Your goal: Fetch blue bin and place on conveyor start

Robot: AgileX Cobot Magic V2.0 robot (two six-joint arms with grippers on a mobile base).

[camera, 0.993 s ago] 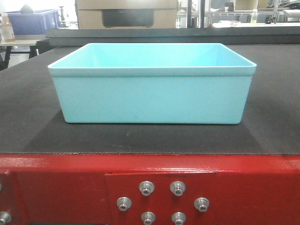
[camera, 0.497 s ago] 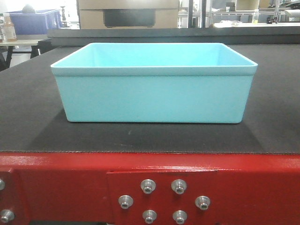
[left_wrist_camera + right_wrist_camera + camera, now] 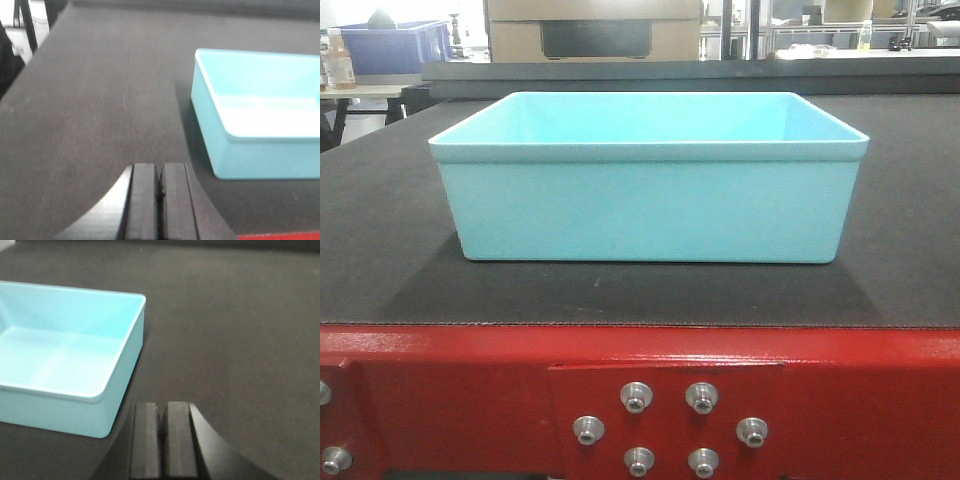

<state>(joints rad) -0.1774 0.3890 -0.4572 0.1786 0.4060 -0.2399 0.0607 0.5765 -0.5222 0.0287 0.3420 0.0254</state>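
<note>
Resting upright on the matte black conveyor belt (image 3: 400, 250), just behind its red bolted metal frame (image 3: 450, 380), the pale aqua rectangular plastic bin (image 3: 650, 205) appears delivered. Left hand (image 3: 159, 200) and right hand (image 3: 163, 440) flank it, fingers pressed together, holding nothing.

Blue bin (image 3: 650, 205): smooth pale aqua plastic, soft sheen, plain walls.
Belt (image 3: 380, 250): matt black, finely woven texture, slightly rough.
Frame (image 3: 860, 400): red painted metal, faintly glossy.
Bolts (image 3: 633, 398): bare silver metal, shiny.
Left gripper (image 3: 160, 185), right gripper (image 3: 164, 435): matt black pads pressed together.
</note>
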